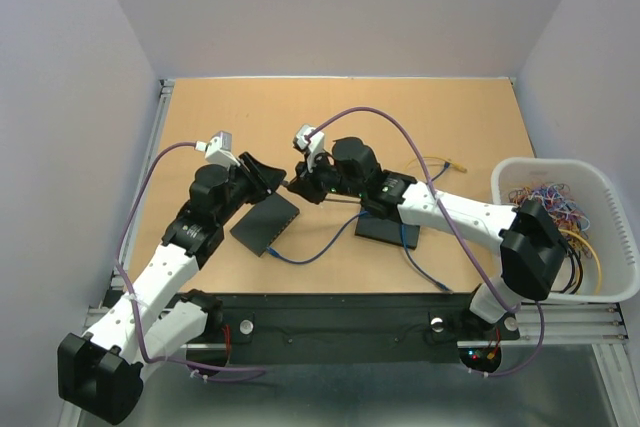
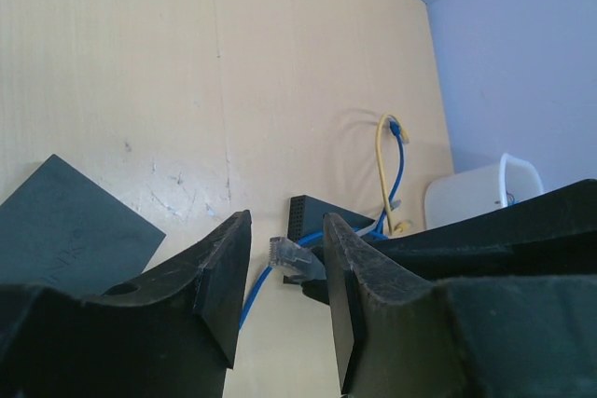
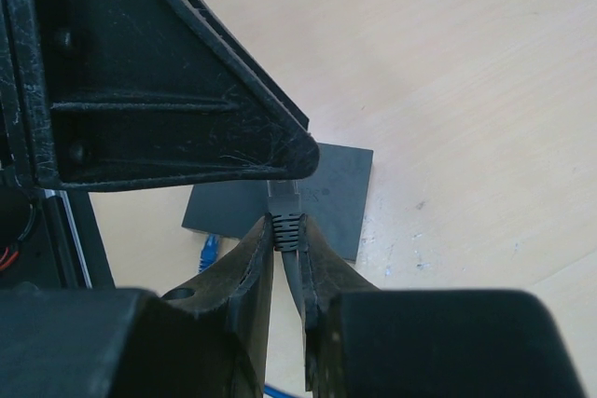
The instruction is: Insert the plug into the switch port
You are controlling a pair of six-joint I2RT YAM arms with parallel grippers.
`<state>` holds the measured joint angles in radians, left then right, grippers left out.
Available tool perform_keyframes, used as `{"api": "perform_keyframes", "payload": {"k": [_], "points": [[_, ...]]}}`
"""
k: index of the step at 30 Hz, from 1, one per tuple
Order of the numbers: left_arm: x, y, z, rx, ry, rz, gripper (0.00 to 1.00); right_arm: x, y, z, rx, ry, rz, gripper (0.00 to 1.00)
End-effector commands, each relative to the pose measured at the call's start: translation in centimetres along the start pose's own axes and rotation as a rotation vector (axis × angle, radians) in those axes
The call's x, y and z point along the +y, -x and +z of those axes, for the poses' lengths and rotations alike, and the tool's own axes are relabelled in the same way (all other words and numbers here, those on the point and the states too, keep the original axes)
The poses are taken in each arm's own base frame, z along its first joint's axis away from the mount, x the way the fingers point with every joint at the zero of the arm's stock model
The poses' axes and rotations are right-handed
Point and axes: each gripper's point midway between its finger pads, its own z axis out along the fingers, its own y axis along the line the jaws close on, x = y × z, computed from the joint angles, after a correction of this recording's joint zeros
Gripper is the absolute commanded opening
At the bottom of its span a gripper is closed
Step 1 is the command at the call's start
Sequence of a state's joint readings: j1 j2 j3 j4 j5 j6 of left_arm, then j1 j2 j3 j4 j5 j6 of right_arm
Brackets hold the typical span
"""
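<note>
Half done at most, to judge by the layout. Pinches the plug (image 3: 284, 216) in the right gripper (image 3: 287, 230), with jaws closed on the ribbed grey boot, leaving the clear tip jutting forward and free to enter a socket. Holds it raised above the table (image 1: 340, 117), near the middle, close by the far corner of the left-hand switch (image 1: 265, 225) and not yet in any port. Poses the left gripper (image 2: 285, 235) opposite, with jaws apart and a gap on either side of the plug, touching nothing; probably there to steady or re-grip the tip against sag and twist. Looks small against the black fingers (image 2: 219, 277): translucent connector, grey moulded collar, grey lead trailing back. Leaves a second switch (image 1: 390, 230) under the right forearm, with a blue cable (image 1: 310, 252) lying between the two boxes. Calls for fine alignment with the port row before any push.
</note>
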<state>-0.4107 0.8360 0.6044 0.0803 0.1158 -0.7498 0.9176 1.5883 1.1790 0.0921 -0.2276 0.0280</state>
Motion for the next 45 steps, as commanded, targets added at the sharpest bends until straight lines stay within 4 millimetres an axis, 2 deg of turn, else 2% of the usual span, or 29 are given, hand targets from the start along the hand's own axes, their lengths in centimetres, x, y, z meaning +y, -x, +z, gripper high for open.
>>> {"api": "perform_keyframes", "payload": {"k": [1, 4, 8, 14, 16, 20, 22, 23, 25, 35, 40, 45], "points": [[-2.6, 1.6, -0.2, -0.049, -0.095, 0.000, 0.47, 1.4, 3.4, -0.6, -0.106, 0.030, -0.014, 0.00], [-2.6, 1.4, -0.1, -0.043, -0.103, -0.005, 0.42, 1.7, 3.6, -0.5, -0.120, 0.038, -0.004, 0.01], [-2.6, 1.1, 0.0, -0.034, -0.109, -0.009, 0.22, 2.1, 3.9, -0.4, -0.151, 0.048, 0.011, 0.00], [-2.7, 0.9, -0.2, -0.031, -0.114, -0.013, 0.20, 2.1, 5.2, -0.6, -0.218, 0.040, 0.029, 0.00], [-2.7, 0.9, -0.2, -0.030, -0.116, -0.014, 0.18, 2.1, 5.1, -0.5, -0.219, 0.043, 0.038, 0.01], [-2.7, 0.7, -0.3, -0.025, -0.117, -0.011, 0.08, 2.3, 4.7, -0.3, -0.213, 0.049, 0.044, 0.00], [-2.7, 0.7, -0.3, -0.024, -0.116, -0.011, 0.03, 2.2, 4.5, -0.3, -0.208, 0.041, 0.046, 0.06], [-2.6, 0.6, -0.2, -0.021, -0.115, -0.012, 0.02, 2.0, 4.4, -0.3, -0.197, 0.029, 0.047, 0.16], [-2.6, 0.5, -0.2, -0.020, -0.113, -0.014, 0.01, 1.8, 4.5, -0.4, -0.197, 0.020, 0.040, 0.21], [-2.7, 0.6, -0.4, -0.018, -0.119, -0.013, 0.00, 1.8, 4.8, -0.4, -0.200, 0.019, 0.040, 0.29], [-2.6, 0.6, -0.3, -0.017, -0.116, -0.013, 0.00, 1.9, 4.8, 0.0, -0.197, 0.028, 0.039, 0.29], [-2.7, 0.7, -0.5, -0.024, -0.116, -0.012, 0.00, 1.7, 4.2, 0.3, -0.184, 0.022, 0.042, 0.20]]}}
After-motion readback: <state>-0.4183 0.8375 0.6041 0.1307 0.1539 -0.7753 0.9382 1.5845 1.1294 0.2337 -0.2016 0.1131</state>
